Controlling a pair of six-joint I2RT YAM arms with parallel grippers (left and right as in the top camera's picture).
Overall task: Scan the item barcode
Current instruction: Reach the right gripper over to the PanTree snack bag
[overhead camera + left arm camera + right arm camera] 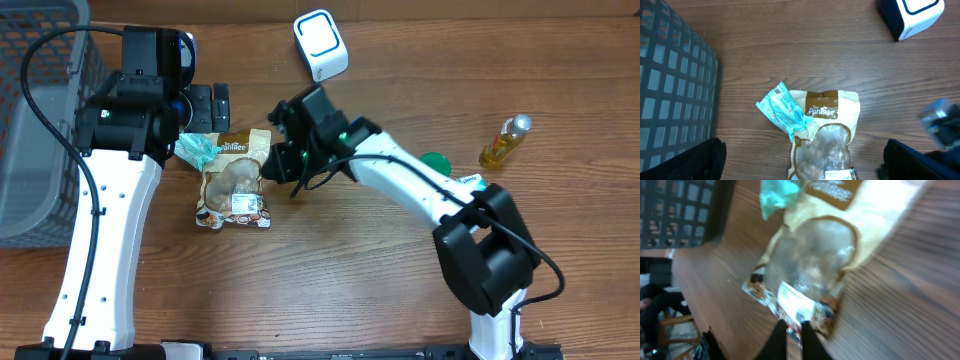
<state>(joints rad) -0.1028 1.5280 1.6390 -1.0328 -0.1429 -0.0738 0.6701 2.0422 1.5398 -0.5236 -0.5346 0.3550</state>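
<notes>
Stretching leftward, the right hand is above the edge of the snack pouch, fingers nearly together.

A mock shop checkout set on a bench.
I see a wood-grain table, a grey mesh basket far left, a white barcode scanner top centre, and shop goods: a snack pouch mid-frame, a bottle at right.
</notes>
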